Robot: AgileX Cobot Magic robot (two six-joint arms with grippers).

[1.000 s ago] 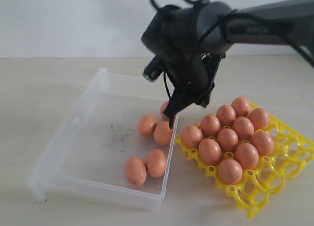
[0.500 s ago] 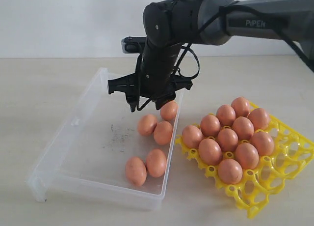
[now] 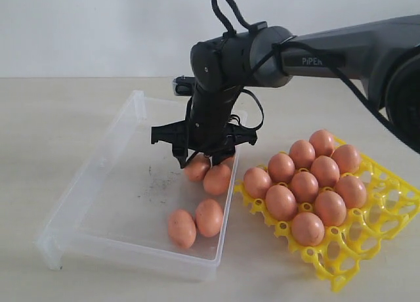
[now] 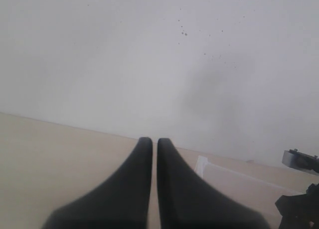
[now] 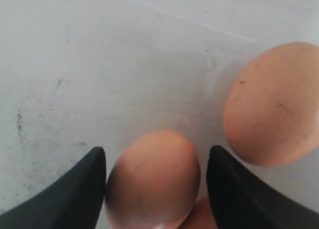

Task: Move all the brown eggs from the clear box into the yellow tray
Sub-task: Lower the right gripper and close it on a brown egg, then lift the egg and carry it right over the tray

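I am holding my right claw (image 3: 205, 159) low inside the clear box (image 3: 118, 203), close to its right-hand wall as the exterior view shows it. The jaws are partly open and pointing down. They are straddling one brown egg (image 5: 152, 181), with a finger (image 5: 79, 189) on each side. From the wrist view I cannot tell whether the pads are touching the shell or standing just off it, so I am taking the claw as open rather than gripping. A second egg (image 5: 271, 104) is lying just beside that one, and a sliver of a third egg (image 5: 199, 216) is showing next to it. In the exterior view two more eggs (image 3: 209, 217) are lying side by side, touching, toward the box's near wall. Dark smudges (image 3: 156, 178) are marking the box floor. The yellow tray (image 3: 387, 210) is sitting right beside the box on the pale table (image 3: 59, 118), and eleven eggs (image 3: 304, 186) are resting in its cups. My left claw (image 4: 155, 142) is pointing toward a white wall, its jaws pressed together on nothing.
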